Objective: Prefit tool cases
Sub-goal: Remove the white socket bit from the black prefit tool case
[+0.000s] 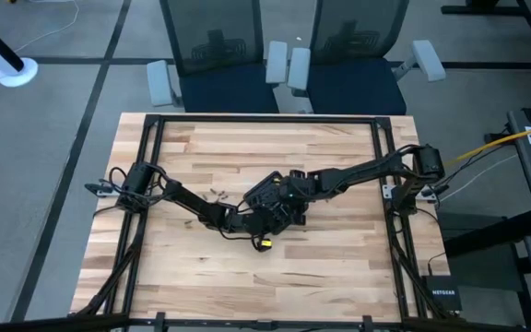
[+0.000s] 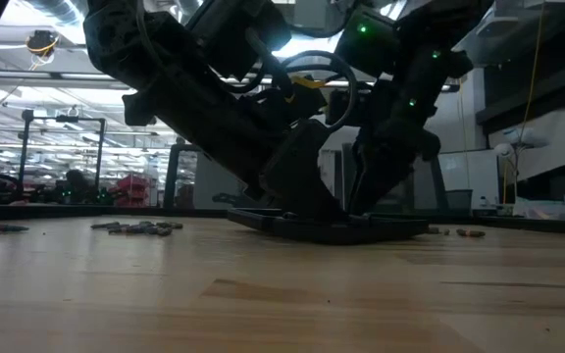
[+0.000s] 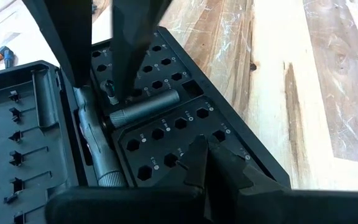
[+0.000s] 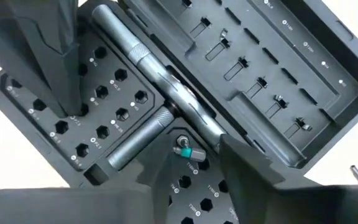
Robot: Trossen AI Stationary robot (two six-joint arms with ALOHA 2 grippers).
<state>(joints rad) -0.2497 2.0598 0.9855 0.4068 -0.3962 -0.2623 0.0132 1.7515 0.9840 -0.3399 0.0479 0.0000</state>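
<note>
The black tool case [image 4: 272,68] lies open and flat at the table's middle [image 1: 293,219]. One half has a grid of hexagonal bit slots [image 3: 166,124]. A grey metal driver [image 4: 142,56] lies in the channel between the halves. My left gripper [image 3: 197,155] is shut, its tips on the slot half. My right gripper [image 4: 194,158] points steeply down over the same half, open. A small bit with a teal band [image 4: 183,149] stands in a slot between its fingers. I cannot tell whether they touch the bit. My left gripper presses its shut fingertips down on the slot-grid half of the case [image 3: 179,163], a little in from that half's outer edge. The fingers slant down from the table's left. The case lies flat on the table under them.
Several loose bits [image 1: 216,194] lie on the wood left of the case, also seen in the low view [image 2: 140,227]. A yellow label sits on my left arm's wrist. A black NETGEAR box [image 1: 442,297] sits off the table's near right corner.
</note>
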